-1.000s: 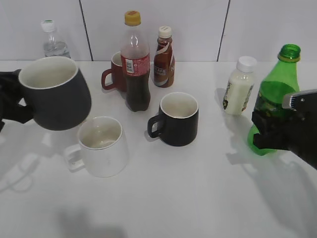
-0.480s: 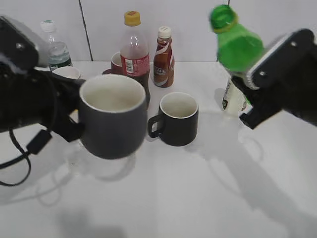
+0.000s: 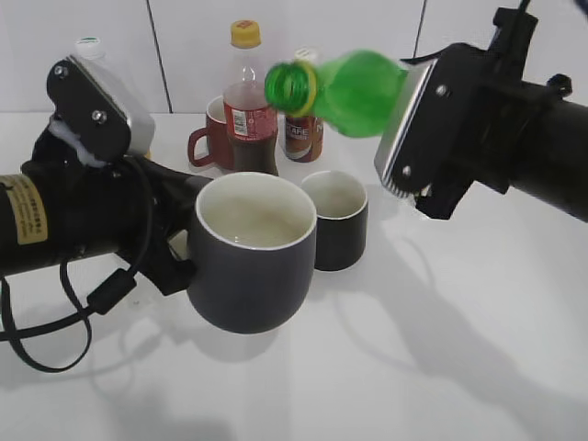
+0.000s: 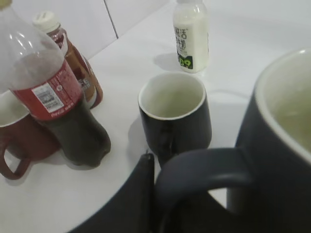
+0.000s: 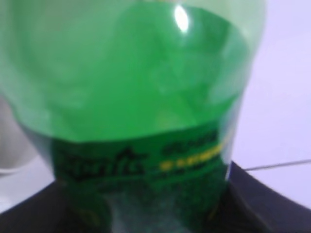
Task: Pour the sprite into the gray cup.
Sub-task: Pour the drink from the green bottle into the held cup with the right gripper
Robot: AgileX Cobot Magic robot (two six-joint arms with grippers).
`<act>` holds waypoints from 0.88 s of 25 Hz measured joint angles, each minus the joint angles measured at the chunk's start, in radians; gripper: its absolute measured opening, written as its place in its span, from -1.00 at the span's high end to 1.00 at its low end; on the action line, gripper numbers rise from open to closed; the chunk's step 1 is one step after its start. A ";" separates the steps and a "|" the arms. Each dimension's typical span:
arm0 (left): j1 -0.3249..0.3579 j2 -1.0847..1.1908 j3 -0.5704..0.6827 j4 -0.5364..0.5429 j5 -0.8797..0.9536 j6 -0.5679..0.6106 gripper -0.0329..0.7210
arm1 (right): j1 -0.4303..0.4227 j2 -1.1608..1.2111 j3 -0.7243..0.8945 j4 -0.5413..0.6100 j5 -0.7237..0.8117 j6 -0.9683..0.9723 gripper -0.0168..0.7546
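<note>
My right gripper point(image 3: 409, 119) is shut on the sprite point(image 3: 354, 90), a green bottle held in the air and tipped on its side, mouth pointing left. It fills the right wrist view point(image 5: 136, 111), label showing. My left gripper point(image 3: 175, 257) is shut on the handle of the gray cup point(image 3: 253, 253), held above the table, upright, off-white inside. The bottle mouth point(image 3: 292, 87) is above and a little behind the cup's rim. In the left wrist view the cup point(image 4: 282, 145) and its handle point(image 4: 204, 170) fill the lower right.
A black mug point(image 3: 338, 219) stands just behind the gray cup. A cola bottle point(image 3: 250, 101), a red mug point(image 3: 209, 136) and a brown coffee bottle point(image 3: 303, 138) stand at the back. A milk bottle point(image 4: 190, 35) stands to the right.
The sprite has swung left and tipped from slanted to nearly horizontal, mouth over the cup. The gray cup has moved right and toward the camera.
</note>
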State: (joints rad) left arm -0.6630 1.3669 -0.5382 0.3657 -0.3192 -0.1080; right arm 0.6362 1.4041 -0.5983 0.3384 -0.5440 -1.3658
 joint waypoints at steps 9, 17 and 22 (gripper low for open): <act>0.000 0.000 -0.001 -0.003 -0.018 0.000 0.77 | 0.000 0.042 0.000 -0.051 -0.048 -0.168 -0.07; 0.000 0.000 -0.001 -0.003 -0.024 0.000 0.77 | 0.000 0.046 0.000 -0.084 -0.089 -0.244 -0.07; 0.000 0.000 -0.001 -0.003 -0.025 0.000 0.77 | 0.000 0.046 0.000 -0.084 -0.091 -0.280 -0.07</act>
State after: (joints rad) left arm -0.6630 1.3670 -0.5393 0.3625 -0.3441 -0.1080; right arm 0.6366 1.4505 -0.5983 0.2543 -0.6351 -1.6459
